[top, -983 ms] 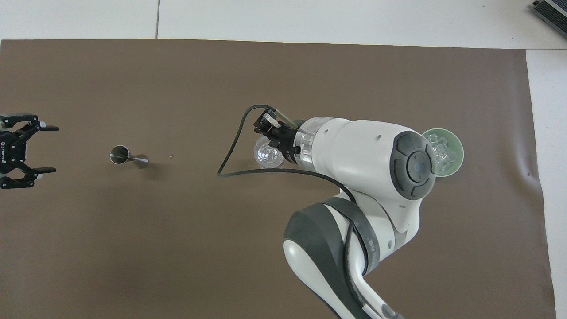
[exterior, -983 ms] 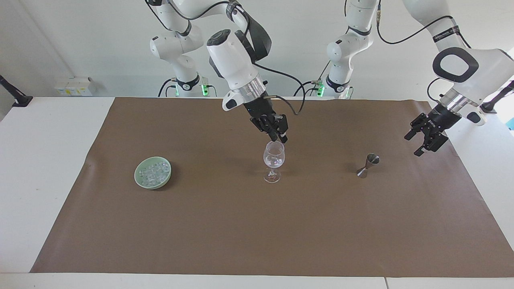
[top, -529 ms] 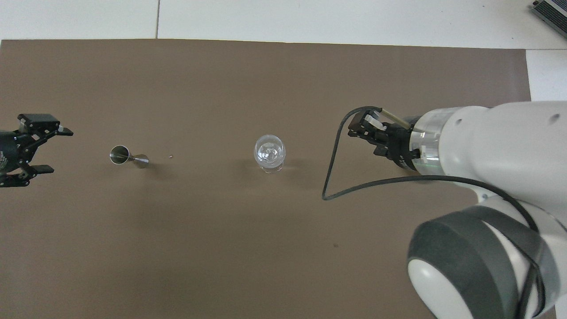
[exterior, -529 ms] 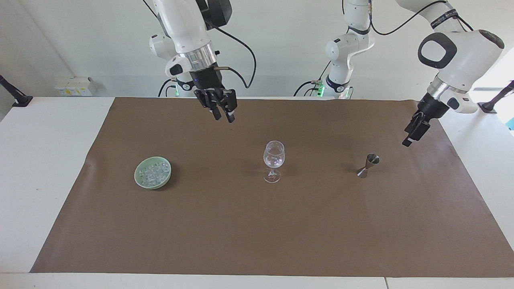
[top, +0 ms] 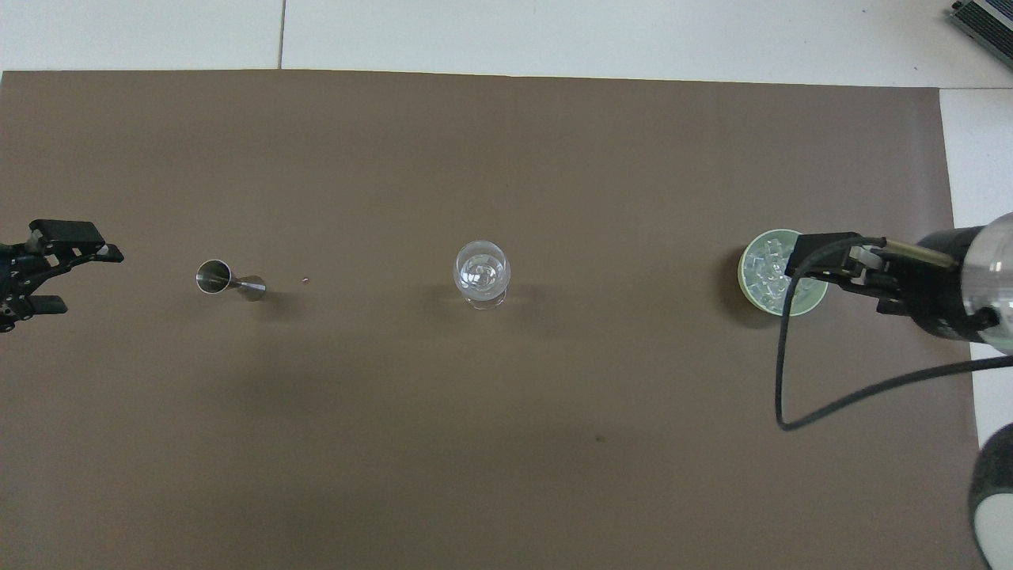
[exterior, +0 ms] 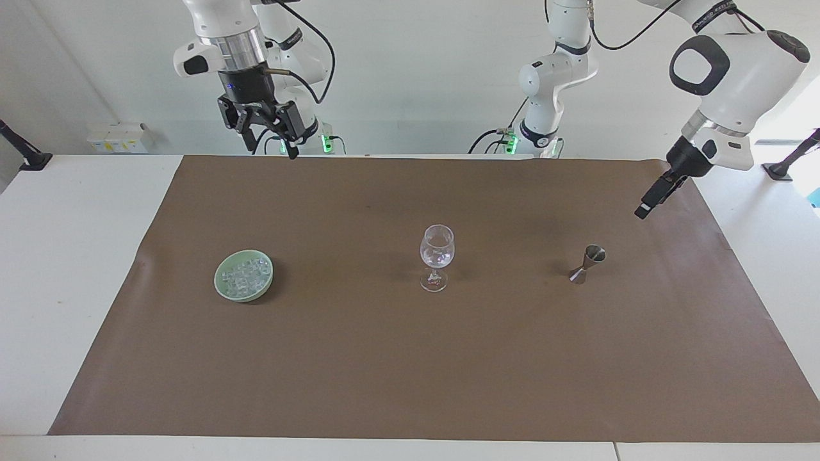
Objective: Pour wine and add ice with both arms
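You see right gripper open, empty, high | left gripper open, empty | ice in bowl, wine glass mid-table.

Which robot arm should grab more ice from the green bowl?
Probably the right one. The right gripper hangs open, up high at the green bowl's end of the table; the left gripper waits by the metal jigger.

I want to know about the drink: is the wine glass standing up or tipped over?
Standing up: the wine glass rests on its foot, bowl on top.
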Available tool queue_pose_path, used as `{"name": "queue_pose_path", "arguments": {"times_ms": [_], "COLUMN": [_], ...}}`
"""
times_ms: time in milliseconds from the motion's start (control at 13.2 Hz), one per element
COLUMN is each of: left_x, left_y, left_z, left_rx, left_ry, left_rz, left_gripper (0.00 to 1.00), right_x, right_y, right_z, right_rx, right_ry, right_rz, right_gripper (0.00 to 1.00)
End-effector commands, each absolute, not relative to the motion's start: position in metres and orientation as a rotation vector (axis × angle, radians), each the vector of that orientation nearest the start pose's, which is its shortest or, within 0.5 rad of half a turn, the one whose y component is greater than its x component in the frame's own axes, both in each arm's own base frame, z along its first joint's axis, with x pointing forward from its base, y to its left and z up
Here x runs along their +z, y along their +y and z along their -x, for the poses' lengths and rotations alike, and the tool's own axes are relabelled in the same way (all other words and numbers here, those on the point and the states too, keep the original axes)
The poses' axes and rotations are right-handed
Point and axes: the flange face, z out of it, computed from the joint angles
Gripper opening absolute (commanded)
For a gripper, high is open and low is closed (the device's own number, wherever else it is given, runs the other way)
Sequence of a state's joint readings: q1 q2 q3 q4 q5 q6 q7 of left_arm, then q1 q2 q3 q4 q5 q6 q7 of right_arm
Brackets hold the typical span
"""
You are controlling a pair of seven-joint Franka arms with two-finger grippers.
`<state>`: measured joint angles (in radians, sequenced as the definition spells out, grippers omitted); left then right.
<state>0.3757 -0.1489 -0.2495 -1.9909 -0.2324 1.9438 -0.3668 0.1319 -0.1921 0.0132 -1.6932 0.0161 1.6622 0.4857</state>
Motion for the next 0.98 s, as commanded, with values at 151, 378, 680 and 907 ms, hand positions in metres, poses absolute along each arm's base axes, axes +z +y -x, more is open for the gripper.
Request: {"name": "queue_pose_path", "arguments": {"times_ms": [151,378,680,907], "left_x": [0.556,0.56,0.573,0.584], "left_y": [0.042,0.017,-0.002,-0.007], "left_z": [-0.525,-0.525,-0.534,-0.538], "left_rx": [-0.093,-0.073,-0.01,0.016], "left_ry": [-0.666,-0.466,-0.267,-0.193], "left_rz": [3.203,3.161,3.161,3.167], "left_gripper": [1.0,1.0,1.0,1.0], "right_x": [0.701,0.707,0.709,0.692], "right_y": [0.028,0.007,0.011,0.014], "right_z": [-0.502,-0.522,-0.534,-0.521], "right_rx": [-0.248,-0.177,-0.1,-0.039], "right_ry": [0.271,0.216,0.227,0.219], "right_rz": [3.18,3.199,3.197,3.201], "right_gripper": [1.0,1.0,1.0,1.0]}}
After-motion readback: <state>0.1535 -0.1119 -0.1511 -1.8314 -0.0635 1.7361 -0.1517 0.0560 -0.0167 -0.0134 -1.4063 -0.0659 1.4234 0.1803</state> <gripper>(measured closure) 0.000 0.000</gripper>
